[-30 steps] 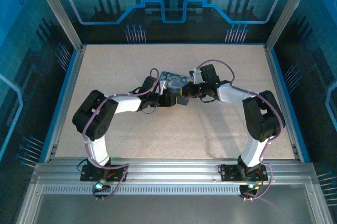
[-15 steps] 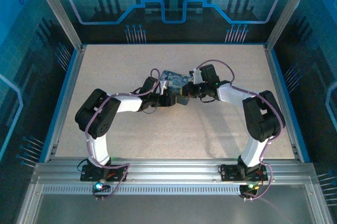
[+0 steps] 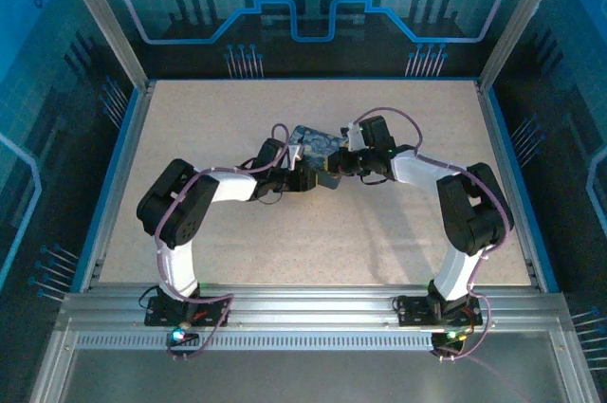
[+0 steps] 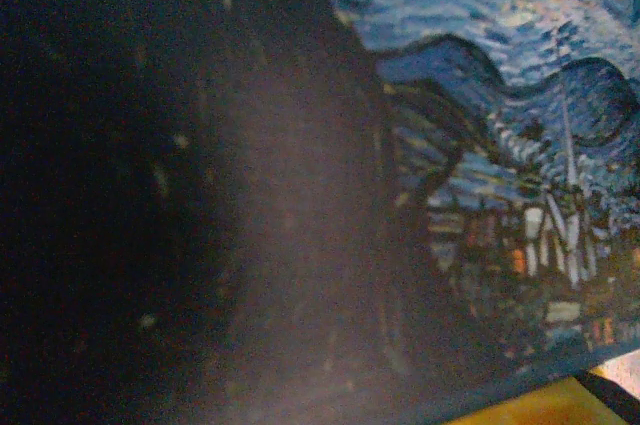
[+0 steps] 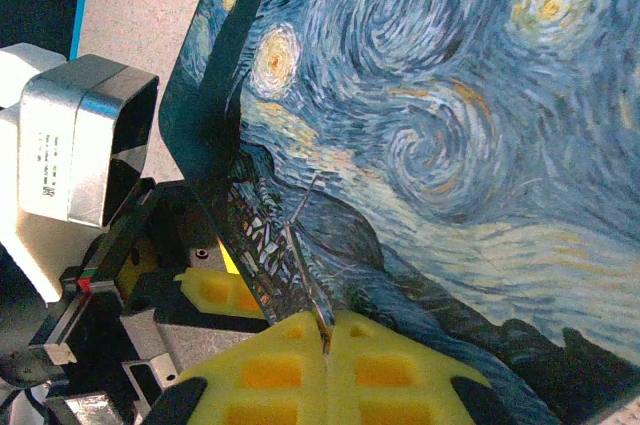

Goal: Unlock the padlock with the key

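Fingers (image 5: 400, 370) of the right gripper (image 3: 331, 170) are pressing shut on a thin dark sliver, probably the key (image 5: 312, 265), which is pointing ahead of them along the box (image 5: 450, 145). Over the last second I am seeing the left elbow (image 3: 175, 206) creeping rightward. The left gripper (image 3: 306, 179) is staying beside the right fingers, its opening hidden from me. Insertion is stalling, I judge. I am not making out the padlock. A dark shape printed on the box is crowding the key's left.

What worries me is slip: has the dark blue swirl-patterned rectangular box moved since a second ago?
Yes; the blue swirl-patterned box has shifted and turned slightly, judged against the speckled table.
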Tool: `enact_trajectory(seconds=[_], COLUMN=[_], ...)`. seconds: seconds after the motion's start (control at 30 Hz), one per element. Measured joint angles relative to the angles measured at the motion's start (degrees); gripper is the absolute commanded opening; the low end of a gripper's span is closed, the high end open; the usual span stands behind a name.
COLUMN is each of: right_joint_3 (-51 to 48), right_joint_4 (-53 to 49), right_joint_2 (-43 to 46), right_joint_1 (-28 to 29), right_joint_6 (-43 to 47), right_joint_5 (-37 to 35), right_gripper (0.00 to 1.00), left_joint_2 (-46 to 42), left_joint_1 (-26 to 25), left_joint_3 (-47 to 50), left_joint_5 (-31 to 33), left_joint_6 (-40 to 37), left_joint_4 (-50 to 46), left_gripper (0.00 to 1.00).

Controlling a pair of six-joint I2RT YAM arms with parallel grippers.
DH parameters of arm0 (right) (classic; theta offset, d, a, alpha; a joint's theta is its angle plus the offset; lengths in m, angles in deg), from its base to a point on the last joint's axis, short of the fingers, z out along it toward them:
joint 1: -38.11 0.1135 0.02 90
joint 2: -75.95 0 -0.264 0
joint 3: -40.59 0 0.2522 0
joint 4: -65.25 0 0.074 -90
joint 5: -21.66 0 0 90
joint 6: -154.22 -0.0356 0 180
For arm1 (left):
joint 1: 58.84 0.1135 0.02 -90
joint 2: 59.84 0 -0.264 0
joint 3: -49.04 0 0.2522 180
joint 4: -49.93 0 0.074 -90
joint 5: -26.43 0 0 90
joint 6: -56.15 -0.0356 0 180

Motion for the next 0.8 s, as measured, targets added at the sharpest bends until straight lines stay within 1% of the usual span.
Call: enact_trajectory(seconds=[0.23,0.37,0.6,0.8], right_joint_3=[0.0,0.0,0.0,0.0], right_joint_4=[0.0,0.0,0.1,0.2], right_joint_2=[0.0,0.0,0.0,0.0], right_joint_1=[0.0,0.0,0.2,0.2], right_joint_6=[0.0,0.0,0.0,0.0], right_joint_5=[0.0,0.0,-0.2,-0.2], right_gripper=[0.00,0.00,0.00,0.00], left_joint_2=[0.1,0.1,0.1,0.1], left_joint_1=[-0.9,-1.0,-1.0,-1.0], left_joint_3=[0.0,-0.1,-0.3,-0.4], left_joint_5=[0.0,0.0,0.0,0.1], left_joint_6=[0.0,0.0,0.2,1.0], left_joint_4=[0.0,-0.1,0.0,-0.1], left_gripper=[0.46,0.44,0.40,0.34])
